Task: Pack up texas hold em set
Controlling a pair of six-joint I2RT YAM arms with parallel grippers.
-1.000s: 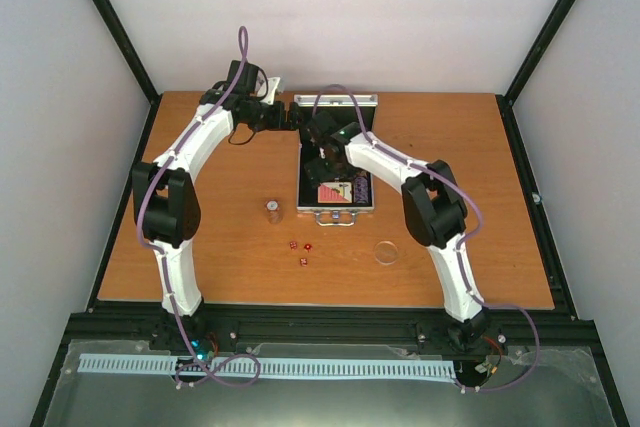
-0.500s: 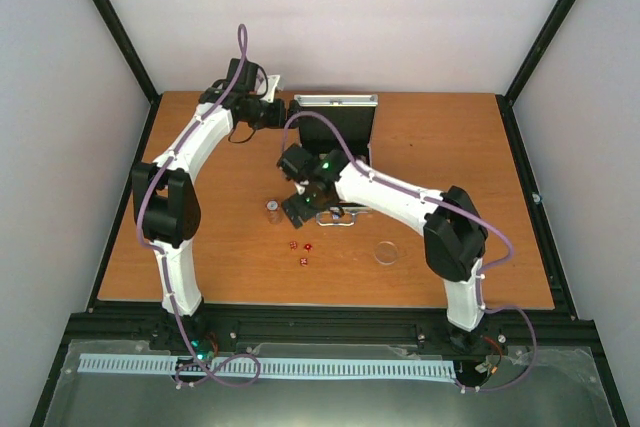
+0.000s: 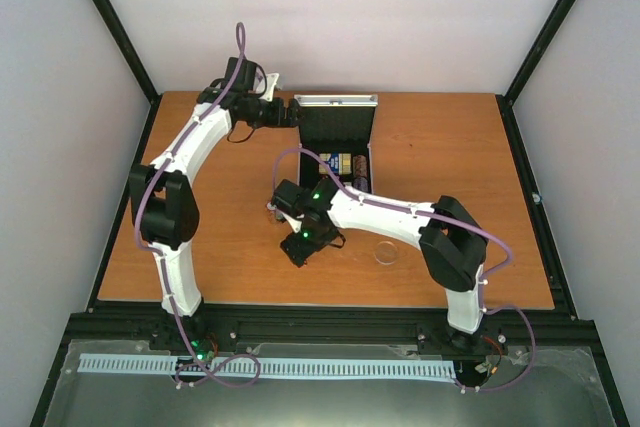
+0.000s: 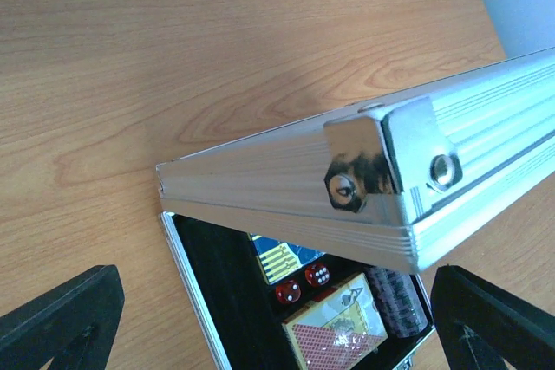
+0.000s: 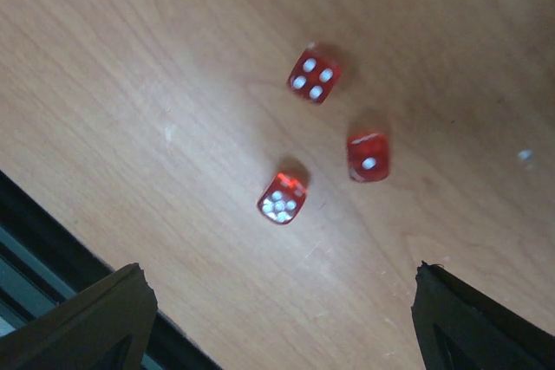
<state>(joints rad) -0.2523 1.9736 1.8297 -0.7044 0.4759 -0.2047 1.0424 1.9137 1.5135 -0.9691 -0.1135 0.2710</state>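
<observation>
Three loose dice (image 5: pixel 281 198): are lying red on the bare wood of the table (image 3: pixel 200 247), apart from one another and outside the case (image 3: pixel 330 142), right under the right gripper (image 5: pixel 279 273).
Right gripper: is hanging over those dice with its fingers (image 5: pixel 95 318) spread wide, pinching nothing.
Left gripper (image 4: pixel 276 275): is sitting at the left end of the lid (image 4: pixel 373 188), fingers spread wide and closing on nothing; whether it is touching the lid I cannot tell.
Case: is lying open at the far middle of the table, its silver lid standing raised along the far side.
Inside the case: a red-backed deck (image 4: pixel 338 331) and a blue deck (image 4: pixel 279 257) are lying on the black lining, with two more dice (image 4: pixel 316 276) between them and a dark chip stack (image 4: pixel 395 301) just beside.
Clear disc (image 3: pixel 385 252): is lying flat on the table to the right of the right gripper, apart from the case.
Small chip stack (image 3: pixel 271 209): is standing on the table left of the case, partly hidden by the right arm.
</observation>
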